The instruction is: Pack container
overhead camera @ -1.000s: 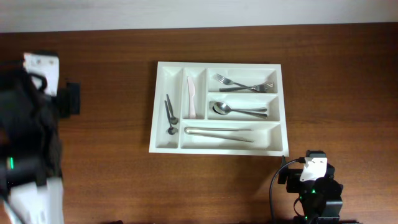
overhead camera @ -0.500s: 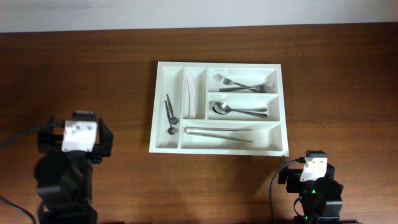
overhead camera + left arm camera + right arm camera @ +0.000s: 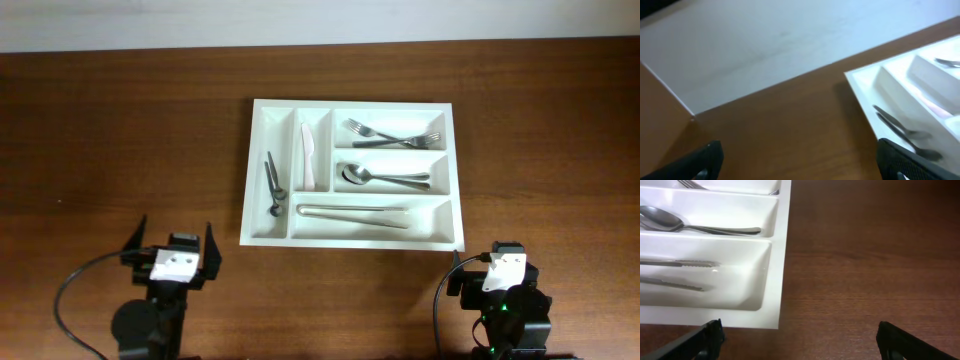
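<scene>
A large white rectangular plastic cutlery tray (image 3: 350,103) lies flat near the middle of the dark brown wooden table (image 3: 120,130), slightly towards its far edge. Its leftmost narrow compartment holds two small dark metal spoons (image 3: 273,185), and the narrow one beside it holds a white plastic knife (image 3: 310,158). On the right, the top long compartment holds crossed silver metal forks (image 3: 393,135). The middle one holds large silver spoons (image 3: 380,177), and the bottom one a long metal utensil (image 3: 352,213) (tongs or a pair of knives, I cannot tell which).

The left gripper (image 3: 172,240) is held high over bare wood near the front edge, off the tray's front left corner and apart from it. It is released, with its two black fingers (image 3: 705,160) spread wide and nothing between them. The right gripper (image 3: 800,340) sits near the tray's front right corner, just clear of the rim. It too is released and empty, with its fingers at the two lower corners of its wrist view.
</scene>
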### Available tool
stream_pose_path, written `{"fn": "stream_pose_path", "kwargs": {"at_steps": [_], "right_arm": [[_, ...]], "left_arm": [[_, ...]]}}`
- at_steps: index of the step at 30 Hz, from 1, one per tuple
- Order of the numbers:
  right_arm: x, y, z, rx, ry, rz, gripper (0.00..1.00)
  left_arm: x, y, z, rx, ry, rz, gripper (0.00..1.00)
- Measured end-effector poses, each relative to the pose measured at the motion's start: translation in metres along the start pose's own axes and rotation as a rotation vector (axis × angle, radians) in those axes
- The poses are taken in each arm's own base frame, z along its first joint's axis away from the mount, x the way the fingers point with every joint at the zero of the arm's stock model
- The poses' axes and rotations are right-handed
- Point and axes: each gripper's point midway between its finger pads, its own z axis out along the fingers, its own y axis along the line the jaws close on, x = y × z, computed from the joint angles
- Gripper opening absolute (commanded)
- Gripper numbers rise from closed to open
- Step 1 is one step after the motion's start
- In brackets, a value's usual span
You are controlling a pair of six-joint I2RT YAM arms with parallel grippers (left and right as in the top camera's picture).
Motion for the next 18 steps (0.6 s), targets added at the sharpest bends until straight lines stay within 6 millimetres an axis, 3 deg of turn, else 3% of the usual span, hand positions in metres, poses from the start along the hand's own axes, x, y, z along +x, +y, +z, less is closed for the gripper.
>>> {"fn": "stream_pose_path", "kwargs": {"at_steps": [9, 18], "right_arm": [[0.0, 0.0, 0.0, 0.0, 0.0, 0.0, 0.99], [0.0, 0.0, 0.0, 0.0, 0.0, 0.001, 0.99]], "left_arm": [[0.028, -0.026, 0.001, 0.061, -0.008, -0.003, 0.99], [0.027, -0.026, 0.0, 0.056, -0.025, -0.001, 0.99]]}}
